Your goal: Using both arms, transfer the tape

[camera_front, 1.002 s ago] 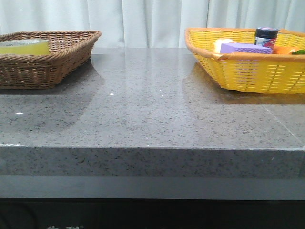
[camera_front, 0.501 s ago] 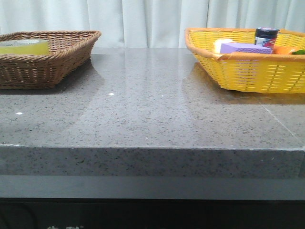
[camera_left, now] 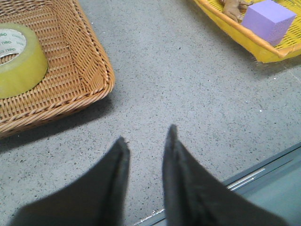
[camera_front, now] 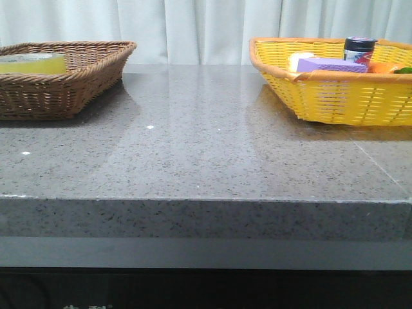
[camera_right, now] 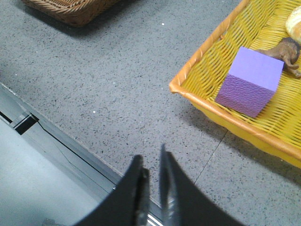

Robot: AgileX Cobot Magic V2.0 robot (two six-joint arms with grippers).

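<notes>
The tape (camera_front: 32, 62) is a yellow translucent roll lying flat in the brown wicker basket (camera_front: 77, 87) at the table's far left. It also shows in the left wrist view (camera_left: 19, 59), inside the same basket (camera_left: 80, 70). My left gripper (camera_left: 147, 134) is open and empty over bare table, near the front edge, apart from that basket. My right gripper (camera_right: 150, 153) is empty over the table's front edge, its jaws only a narrow gap apart. Neither arm shows in the front view.
A yellow wicker basket (camera_front: 335, 96) at the far right holds a purple sponge (camera_front: 331, 65), a dark-lidded jar (camera_front: 359, 48) and orange items. The sponge also shows in the right wrist view (camera_right: 251, 82) and the left wrist view (camera_left: 270, 21). The grey stone table (camera_front: 206, 148) lies between the baskets.
</notes>
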